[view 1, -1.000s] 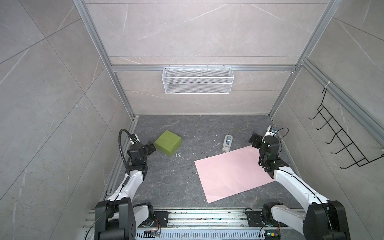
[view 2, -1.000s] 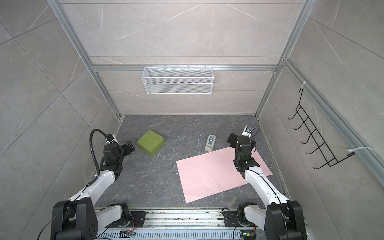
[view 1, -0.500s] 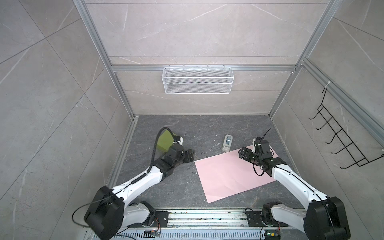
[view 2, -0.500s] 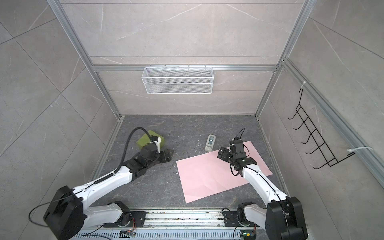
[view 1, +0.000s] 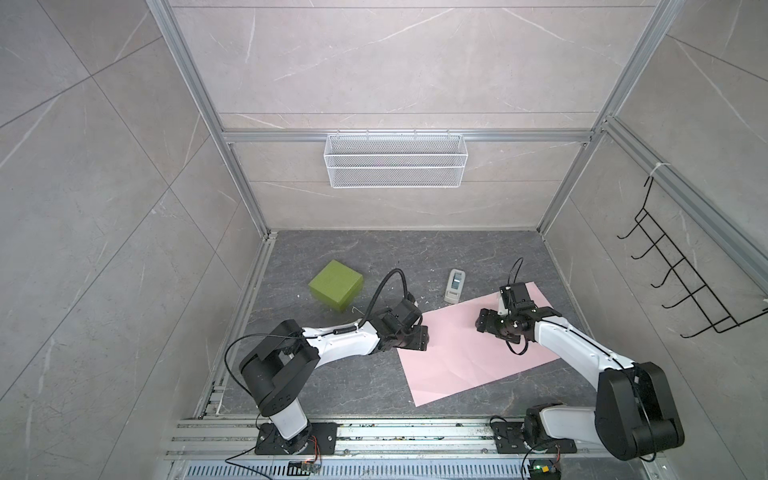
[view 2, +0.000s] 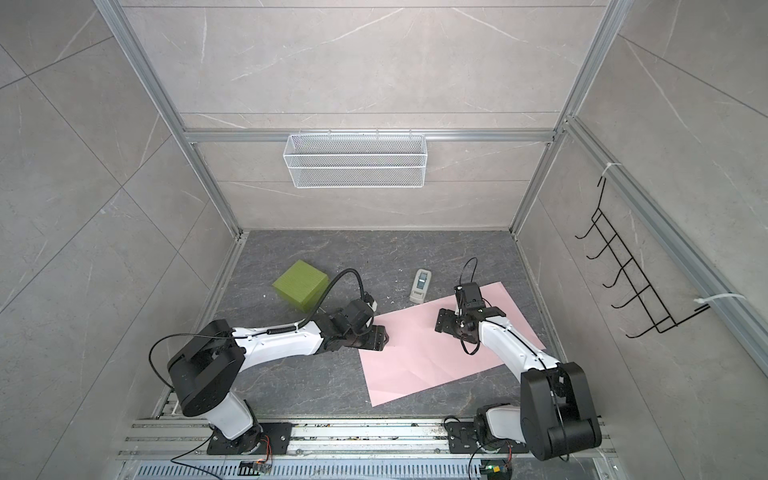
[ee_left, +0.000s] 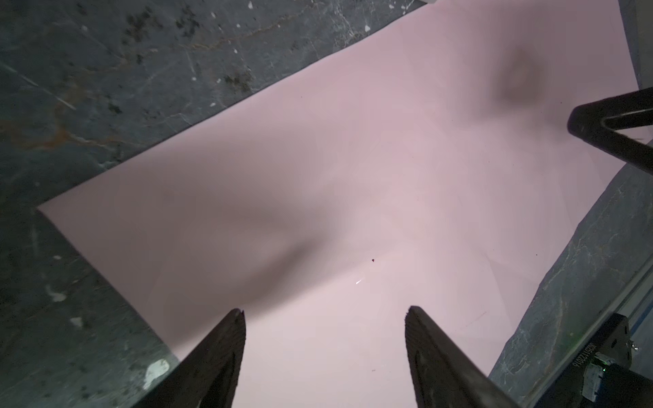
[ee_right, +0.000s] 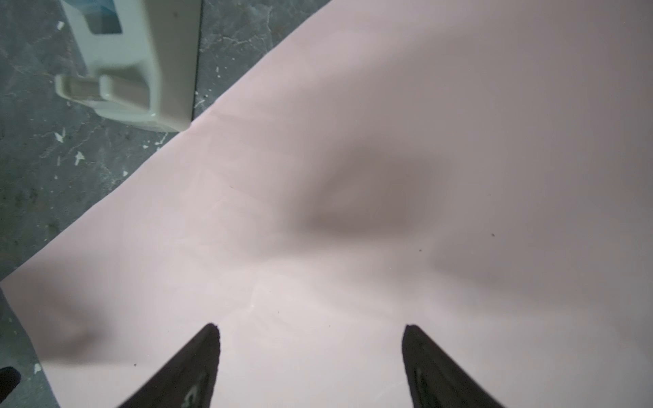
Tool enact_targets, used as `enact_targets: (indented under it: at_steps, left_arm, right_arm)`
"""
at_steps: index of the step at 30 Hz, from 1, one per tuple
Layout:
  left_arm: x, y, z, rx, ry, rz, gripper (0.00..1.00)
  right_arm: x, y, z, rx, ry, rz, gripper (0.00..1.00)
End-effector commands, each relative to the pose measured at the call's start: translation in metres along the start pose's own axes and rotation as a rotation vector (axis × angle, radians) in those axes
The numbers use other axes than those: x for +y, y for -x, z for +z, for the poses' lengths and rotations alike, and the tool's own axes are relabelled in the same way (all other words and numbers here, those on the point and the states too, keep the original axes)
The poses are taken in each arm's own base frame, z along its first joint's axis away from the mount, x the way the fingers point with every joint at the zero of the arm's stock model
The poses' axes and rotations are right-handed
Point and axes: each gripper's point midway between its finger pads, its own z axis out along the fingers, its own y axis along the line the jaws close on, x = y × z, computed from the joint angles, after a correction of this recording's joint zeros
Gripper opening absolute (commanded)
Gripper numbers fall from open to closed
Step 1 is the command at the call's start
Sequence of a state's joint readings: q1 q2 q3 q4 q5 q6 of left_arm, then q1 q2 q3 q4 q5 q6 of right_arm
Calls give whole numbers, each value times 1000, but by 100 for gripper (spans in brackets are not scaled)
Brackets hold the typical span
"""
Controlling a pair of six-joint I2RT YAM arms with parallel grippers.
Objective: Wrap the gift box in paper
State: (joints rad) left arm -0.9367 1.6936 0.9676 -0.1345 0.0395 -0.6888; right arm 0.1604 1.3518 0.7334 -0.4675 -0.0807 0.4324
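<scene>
The olive-green gift box stands alone at the left back of the floor, touched by nothing. The pale pink paper lies flat, right of centre. My left gripper hovers low over the paper's left corner, open, with only paper showing between its fingers. My right gripper is over the far part of the sheet, pointing left, open and empty. The two grippers face each other across the sheet.
A small grey-white device lies at the paper's far edge, between box and right arm. A white wire basket hangs on the back wall and a black hook rack on the right wall. Metal rails run along the front.
My left arm has swung from beside the box across to the paper's left corner. My right gripper has moved inward from the paper's right corner to over the sheet.
</scene>
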Motion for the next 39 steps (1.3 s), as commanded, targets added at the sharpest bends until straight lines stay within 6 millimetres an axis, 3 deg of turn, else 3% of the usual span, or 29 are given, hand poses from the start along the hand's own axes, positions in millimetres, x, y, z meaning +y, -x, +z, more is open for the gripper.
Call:
enact_targets:
  at_steps: [1, 10, 26, 34, 39]
  left_arm:
    - [-19, 1, 7, 25, -55, 19, 73]
    - [-1, -7, 19, 41, 10, 23, 73]
    - [64, -4, 6, 32, 120, -14, 73]
    - [118, 4, -22, -5, 207, -76, 73]
    - [154, 13, -63, -85, 259, -156, 73]
  right_arm:
    - [-6, -5, 2, 55, -13, -2, 81]
    - [6, -37, 9, 195, 86, 34, 74]
    - [24, -76, 13, 269, 216, 90, 67]
    - [67, -104, 18, 290, 249, 56, 65]
    - [121, -120, 19, 281, 324, 13, 64]
